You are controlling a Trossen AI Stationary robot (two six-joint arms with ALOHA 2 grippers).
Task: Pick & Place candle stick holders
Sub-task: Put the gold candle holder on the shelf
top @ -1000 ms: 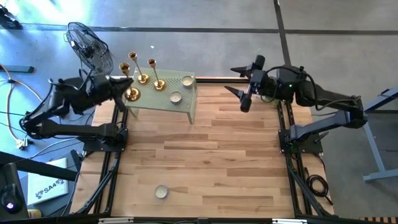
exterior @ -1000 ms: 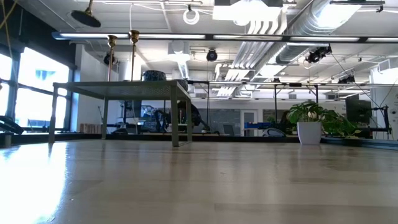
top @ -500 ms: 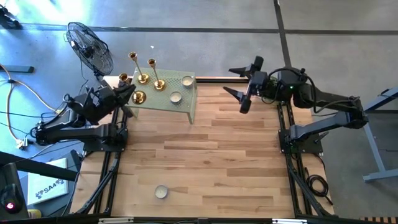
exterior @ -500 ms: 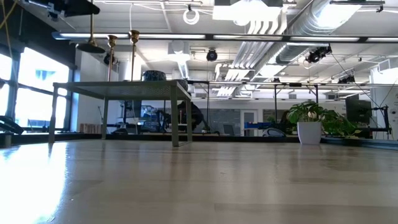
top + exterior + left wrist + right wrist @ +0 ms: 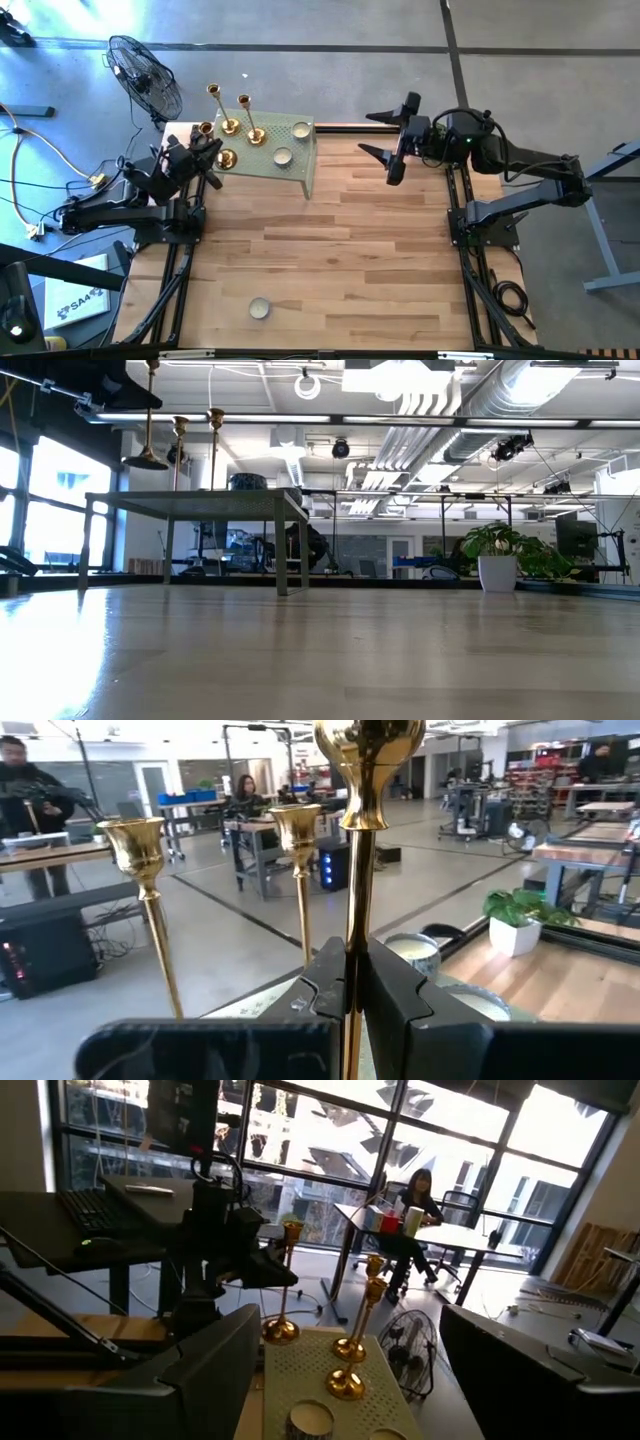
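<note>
The left gripper (image 5: 352, 982) was clenched on a candlestick's (image 5: 224, 157) stem, holding it just above the small perforated stand's (image 5: 300, 170) left edge. Two other candlesticks (image 5: 232, 125) stood on the stand at the table's (image 5: 350, 260) far-left corner. The right gripper (image 5: 385, 135) hovered spread and empty over the far-right edge.

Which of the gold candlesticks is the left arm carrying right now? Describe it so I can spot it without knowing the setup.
Start at the small pale-green perforated stand at the far left of the wooden table. Three shiny gold-brass candlesticks are at its left end; the carried candlestick is the one nearest the left arm. Unlike the other two candlesticks, standing free, its thin stem is clamped in the left gripper's dark jaws.
</note>
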